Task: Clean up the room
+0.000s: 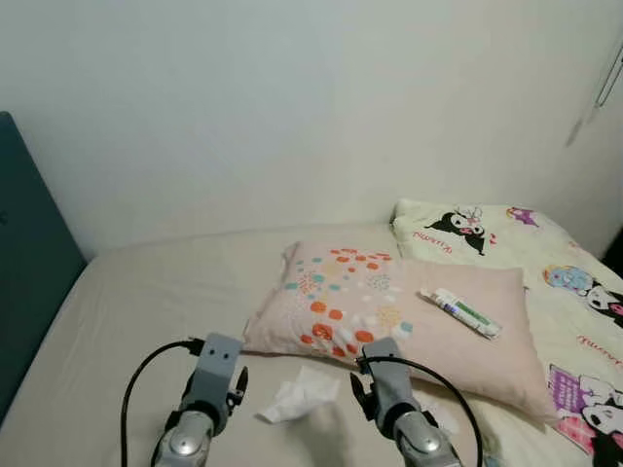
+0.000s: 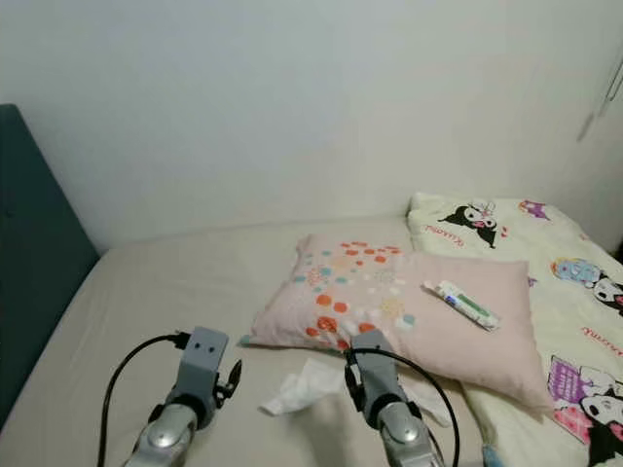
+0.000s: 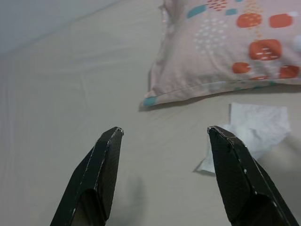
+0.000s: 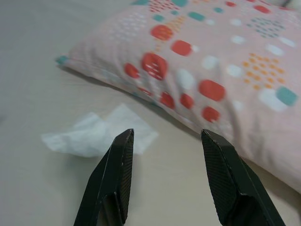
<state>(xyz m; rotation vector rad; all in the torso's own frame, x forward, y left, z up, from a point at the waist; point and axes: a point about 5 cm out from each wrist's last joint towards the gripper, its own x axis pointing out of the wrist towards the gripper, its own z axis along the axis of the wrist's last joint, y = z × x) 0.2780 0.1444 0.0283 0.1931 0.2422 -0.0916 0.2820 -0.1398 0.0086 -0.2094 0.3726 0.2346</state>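
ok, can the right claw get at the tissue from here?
Probably yes. The right claw is open, well above the crumpled tissue on the sheet, nothing between them; the pillow lies beyond.

At five o'clock in the head view, the cartoon-print quilt (image 1: 574,292) runs off the frame's edge. The print on the white tube (image 1: 465,312) is too small to read. The right arm covers part of a second tissue (image 2: 433,404).
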